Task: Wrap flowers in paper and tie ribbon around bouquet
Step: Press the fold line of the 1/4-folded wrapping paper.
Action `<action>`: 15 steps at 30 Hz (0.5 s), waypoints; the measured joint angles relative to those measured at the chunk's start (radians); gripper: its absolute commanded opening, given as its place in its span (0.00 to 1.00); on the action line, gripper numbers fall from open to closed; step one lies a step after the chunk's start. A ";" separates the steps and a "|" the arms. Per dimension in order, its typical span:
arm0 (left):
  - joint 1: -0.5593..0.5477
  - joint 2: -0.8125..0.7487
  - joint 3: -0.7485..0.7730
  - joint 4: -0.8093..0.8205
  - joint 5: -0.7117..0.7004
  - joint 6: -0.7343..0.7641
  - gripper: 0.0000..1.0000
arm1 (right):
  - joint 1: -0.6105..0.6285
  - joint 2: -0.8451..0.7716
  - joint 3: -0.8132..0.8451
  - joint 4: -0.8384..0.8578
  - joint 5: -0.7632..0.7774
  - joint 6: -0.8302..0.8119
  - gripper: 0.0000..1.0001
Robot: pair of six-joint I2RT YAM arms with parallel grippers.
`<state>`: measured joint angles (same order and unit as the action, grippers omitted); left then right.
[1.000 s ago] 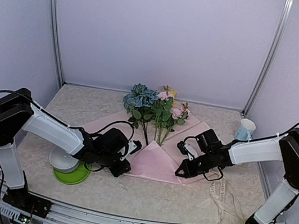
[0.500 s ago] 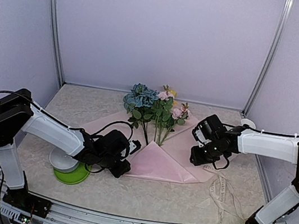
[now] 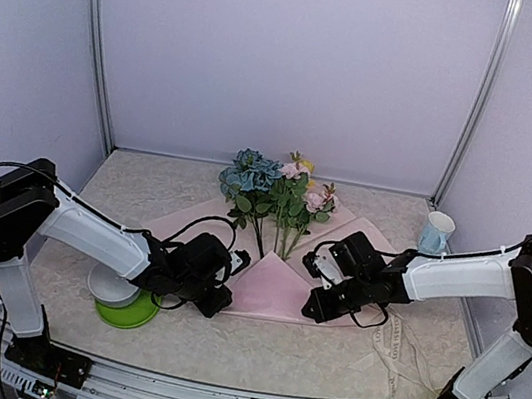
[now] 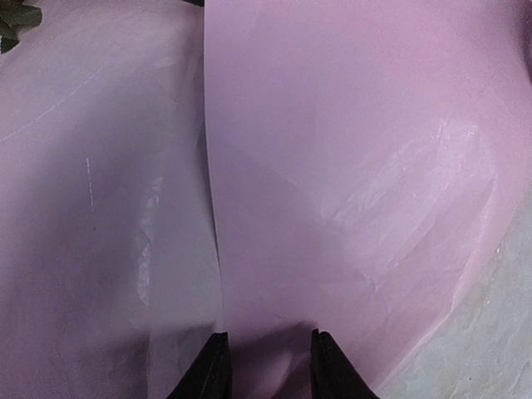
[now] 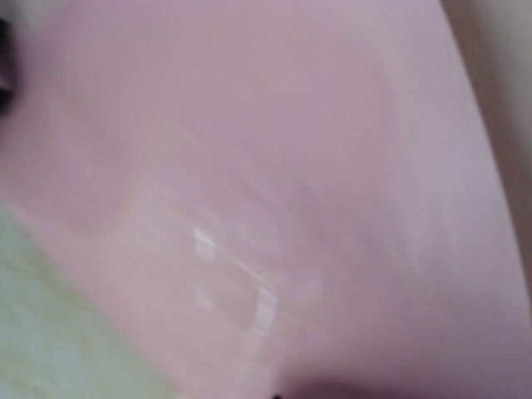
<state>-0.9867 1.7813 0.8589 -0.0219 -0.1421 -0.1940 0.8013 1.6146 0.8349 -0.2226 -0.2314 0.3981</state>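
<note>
The flowers (image 3: 277, 196) lie on the far part of the paper (image 3: 277, 287), their stalks running under its near corner, which is folded up over them. The left gripper (image 3: 220, 299) rests at the flap's left end, fingers (image 4: 214, 370) partly apart with paper showing between them. The right gripper (image 3: 315, 307) is at the flap's right end, closed; whether it pinches the paper cannot be told. The ribbon (image 3: 393, 356) lies loose to the right.

Pink paper (image 4: 357, 150) folded over itself, edge seen down the middle, left gripper (image 4: 264, 366) parted upon it, table (image 4: 490, 357) glimpsed lower right.
</note>
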 measured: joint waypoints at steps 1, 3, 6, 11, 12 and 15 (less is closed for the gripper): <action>-0.001 0.000 0.000 -0.002 -0.002 -0.003 0.33 | -0.003 0.005 -0.007 -0.010 0.008 0.009 0.00; -0.003 -0.002 0.000 -0.005 -0.005 -0.008 0.33 | -0.013 0.004 -0.025 -0.027 0.033 0.027 0.00; -0.003 -0.003 -0.001 -0.006 -0.004 -0.011 0.33 | -0.047 -0.015 -0.065 -0.054 0.077 0.068 0.00; -0.003 -0.008 -0.005 -0.011 -0.002 -0.014 0.33 | -0.087 -0.108 -0.121 -0.151 0.171 0.125 0.00; -0.003 -0.010 -0.006 -0.011 -0.001 -0.015 0.33 | -0.094 -0.124 -0.129 -0.174 0.188 0.133 0.00; -0.003 -0.016 -0.012 -0.014 0.003 -0.017 0.33 | -0.119 -0.159 -0.138 -0.247 0.231 0.150 0.00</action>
<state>-0.9897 1.7657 0.8471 -0.0357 -0.1390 -0.2108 0.6819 1.4551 0.6968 -0.4698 -0.0006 0.5484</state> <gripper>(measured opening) 0.331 0.006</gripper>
